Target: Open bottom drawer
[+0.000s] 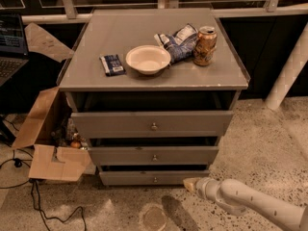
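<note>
The bottom drawer [125, 178] is sitting lowest in the grey cabinet [159, 76], just above the speckled floor [260, 138]. Its front is the narrowest and shortest of the three, running side to side across the view, with a small round knob [155, 179] at its centre. The gripper [190, 183] is hanging low near the floor, just off the right-hand end of that front panel as seen here, with the white arm [250, 203] trailing away toward the lower right corner (whether the gripper is open or closed cannot be told).

The relation that is mattering most is this: the knob is lying toward the view's left of the gripper tip, at roughly the same height, and the tip is pointing along the panel's long axis rather than square-on to it. So the gripper is sitting near the drawer's end, not in front of its knob — and nothing appears to be touching the knob.

Judging from this, the coming move is calling for a sideways shift toward the panel's centre and a turn to face it, before any pull outward from the cabinet. The middle drawer [120, 156] directly above is carrying a similar knob in the same vertical line — so height is what is separating the right target from the wrong one.
</note>
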Controlling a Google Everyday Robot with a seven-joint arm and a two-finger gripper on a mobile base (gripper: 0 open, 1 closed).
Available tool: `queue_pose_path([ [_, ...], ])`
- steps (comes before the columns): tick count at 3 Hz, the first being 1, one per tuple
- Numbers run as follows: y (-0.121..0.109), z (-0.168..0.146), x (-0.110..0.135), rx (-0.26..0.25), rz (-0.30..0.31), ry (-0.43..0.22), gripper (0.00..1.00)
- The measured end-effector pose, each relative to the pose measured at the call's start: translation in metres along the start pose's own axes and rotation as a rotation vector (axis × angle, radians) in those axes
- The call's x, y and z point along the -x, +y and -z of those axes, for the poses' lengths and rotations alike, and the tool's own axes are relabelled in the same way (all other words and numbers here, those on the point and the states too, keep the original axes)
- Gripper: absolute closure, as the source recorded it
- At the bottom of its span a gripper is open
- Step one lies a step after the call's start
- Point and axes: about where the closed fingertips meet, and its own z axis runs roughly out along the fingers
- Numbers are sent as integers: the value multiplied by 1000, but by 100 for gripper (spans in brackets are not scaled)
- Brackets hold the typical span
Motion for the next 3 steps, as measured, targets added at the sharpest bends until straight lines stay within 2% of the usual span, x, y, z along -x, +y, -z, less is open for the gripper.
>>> queue_pose_path([
  [1, -55, -34, 18, -111, -26, -75, 100],
  [3, -60, -38, 17, -125, -38, -85, 100],
])
